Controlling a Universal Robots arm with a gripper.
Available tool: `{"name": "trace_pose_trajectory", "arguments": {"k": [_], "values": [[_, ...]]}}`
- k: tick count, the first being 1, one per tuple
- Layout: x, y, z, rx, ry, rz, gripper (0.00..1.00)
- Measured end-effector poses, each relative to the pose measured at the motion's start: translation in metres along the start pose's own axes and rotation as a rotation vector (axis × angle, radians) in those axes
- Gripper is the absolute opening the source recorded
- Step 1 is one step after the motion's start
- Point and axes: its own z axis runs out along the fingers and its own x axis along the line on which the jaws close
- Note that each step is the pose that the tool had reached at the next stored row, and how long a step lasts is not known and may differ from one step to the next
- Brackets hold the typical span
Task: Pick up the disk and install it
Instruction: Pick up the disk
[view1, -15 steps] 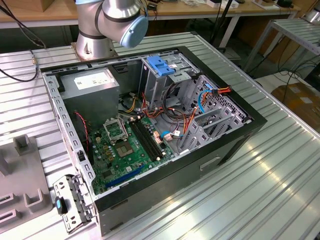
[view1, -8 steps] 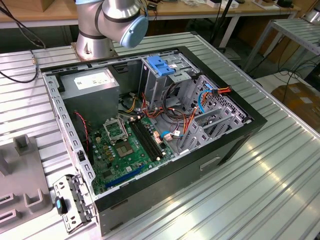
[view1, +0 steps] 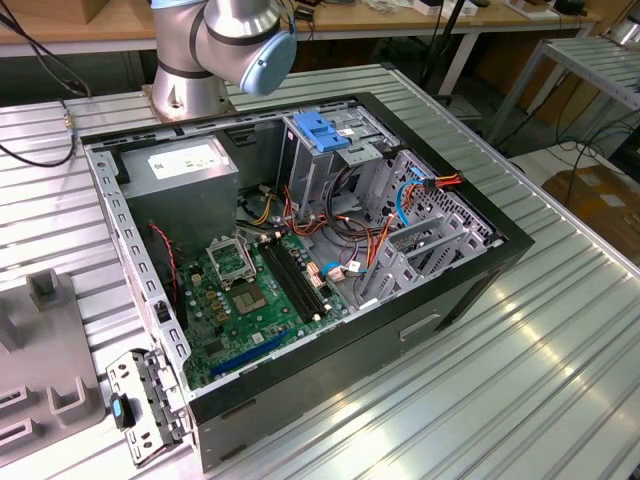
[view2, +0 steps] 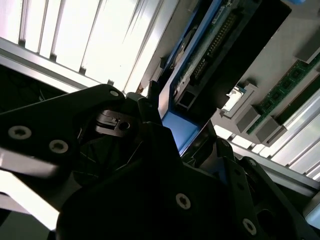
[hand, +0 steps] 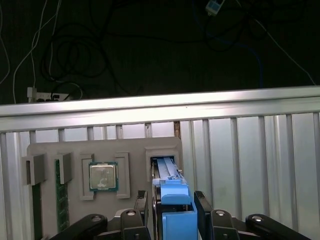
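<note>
Gripper (hand: 171, 199) straddles the disk (hand: 167, 170), which stands on edge in the grey fixture (hand: 75, 150) slot; grasp state cannot be determined.

A: What lies near the claw (hand: 172, 212)?
B: A grey tray (hand: 50, 150) on the ribbed worktop (hand: 250, 150). A processor chip (hand: 103, 176) sits in it just beside the claw, a green memory stick (hand: 61, 200) farther off.
A: And beyond?
B: Past the worktop's edge, far from the claw, loose cables (hand: 60, 60) on the floor (hand: 150, 45); the exterior view has an open computer case (view1: 300, 395)
</note>
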Motion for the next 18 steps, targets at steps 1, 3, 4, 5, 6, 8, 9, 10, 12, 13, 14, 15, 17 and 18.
{"name": "trace_pose_trajectory", "arguments": {"k": [1,3,4,5,6,8,9,10,12,13,14,15,17,18], "values": [[0.0000,0.0000,0.0001,0.0001,-0.0001,0.000,0.49],[0.0000,0.0000,0.0002,0.0001,-0.0001,0.000,0.49],[-0.0001,0.0000,0.0002,0.0002,-0.0001,0.000,0.49],[-0.0006,0.0000,0.0005,0.0005,-0.0003,0.000,0.49],[-0.0010,0.0001,0.0003,0.0002,-0.0001,0.000,0.49],[-0.0012,0.0001,0.0004,0.0001,0.0000,0.000,0.49],[-0.0013,0.0001,0.0004,0.0001,0.0000,0.000,0.49],[-0.0013,0.0001,0.0004,0.0001,-0.0001,0.000,0.49],[-0.0013,0.0001,0.0004,0.0001,0.0000,0.000,0.49],[-0.0013,0.0001,0.0004,0.0001,-0.0001,0.000,0.49],[-0.0013,0.0001,0.0004,0.0001,0.0000,0.000,0.48],[-0.0013,0.0001,0.0004,0.0000,0.0000,0.000,0.48],[-0.0013,0.0001,0.0004,0.0001,0.0000,0.000,0.42],[-0.0013,0.0001,0.0005,0.0001,0.0000,0.000,0.37]]}}
